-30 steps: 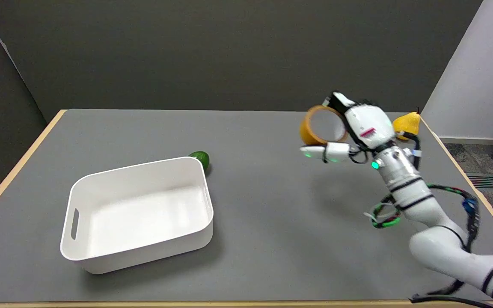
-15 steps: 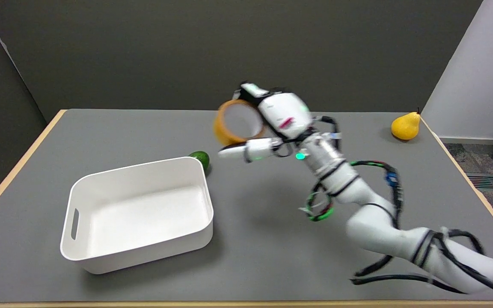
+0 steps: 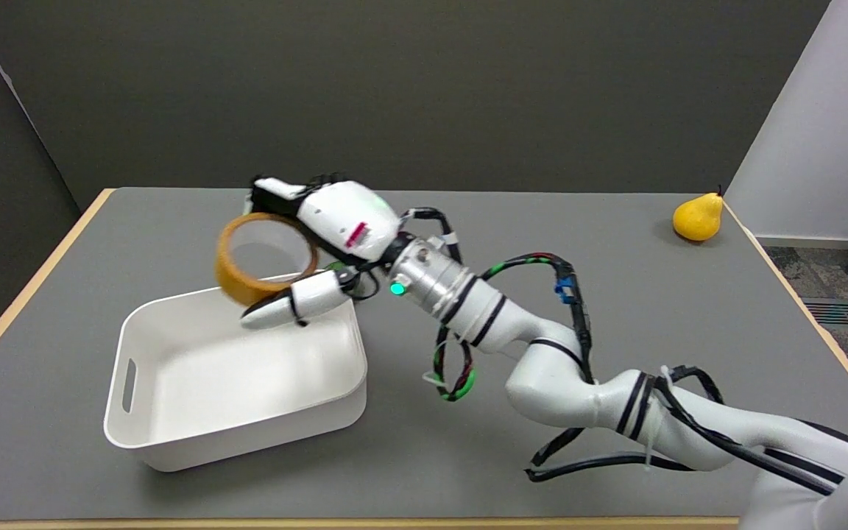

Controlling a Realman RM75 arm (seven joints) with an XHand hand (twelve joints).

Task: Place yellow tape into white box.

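Yellow tape [image 3: 236, 274] is gripped by right hand [image 3: 328, 232], fingers [image 3: 277, 189] hooked over roll, thumb under; white box [image 3: 174, 449] is seen below fingers.

right arm [image 3: 542, 353]: stretched left across table | right hand [image 3: 336, 228]: raised, fingers [image 3: 280, 305] gripping a ring

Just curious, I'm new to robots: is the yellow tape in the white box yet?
Not yet. The right hand holds the yellow tape in the air over the white box's far rim; nothing lies inside.
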